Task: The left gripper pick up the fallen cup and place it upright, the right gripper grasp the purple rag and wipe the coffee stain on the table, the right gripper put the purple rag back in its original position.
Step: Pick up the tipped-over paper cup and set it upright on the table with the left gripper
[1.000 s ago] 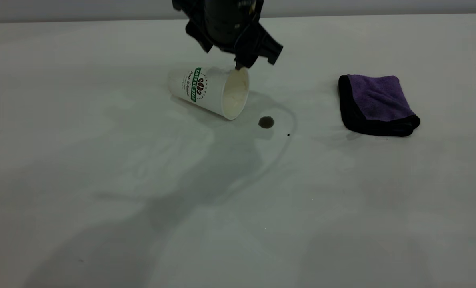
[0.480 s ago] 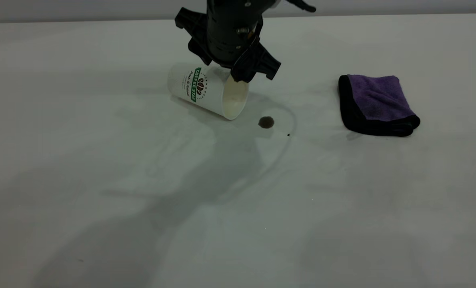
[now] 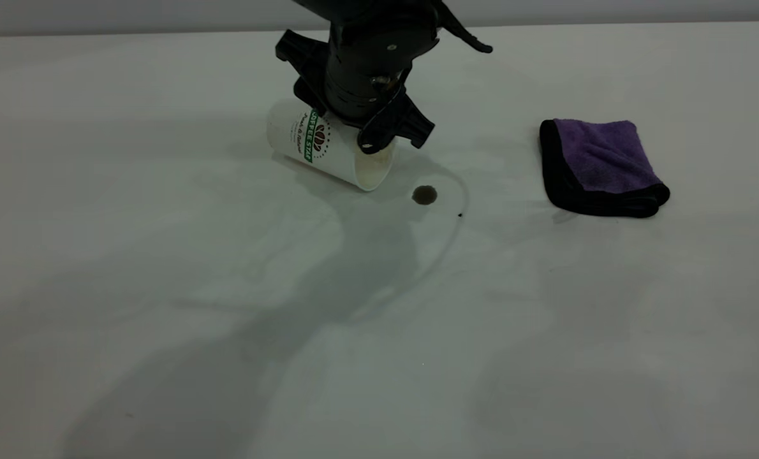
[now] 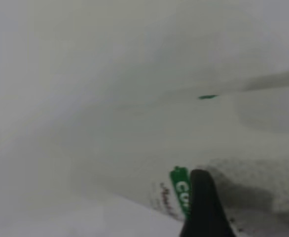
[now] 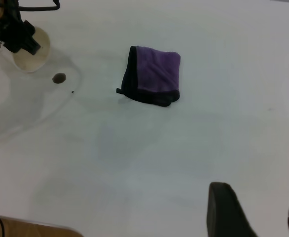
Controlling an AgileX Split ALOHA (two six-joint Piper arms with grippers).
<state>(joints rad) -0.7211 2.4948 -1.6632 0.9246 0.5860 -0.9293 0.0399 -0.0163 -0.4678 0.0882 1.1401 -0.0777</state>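
My black splayed left tool (image 3: 372, 131), fingers apart, straddles the fallen white paper cup (image 3: 319, 143) far on the white table (image 3: 162, 287), apparently touching. Closing off-centre could crush it or roll it onto the nearby brown coffee stain (image 3: 425, 195).

Your left pincer (image 3: 359, 131) crowded the fallen cup (image 3: 316, 143) from above, blocking any way in over it. The coffee stain (image 3: 425, 195) lay just beside the cup's mouth, uncovered. Bare desk (image 3: 226, 331) stretched between stain and purple rag (image 3: 599, 166), open from above.
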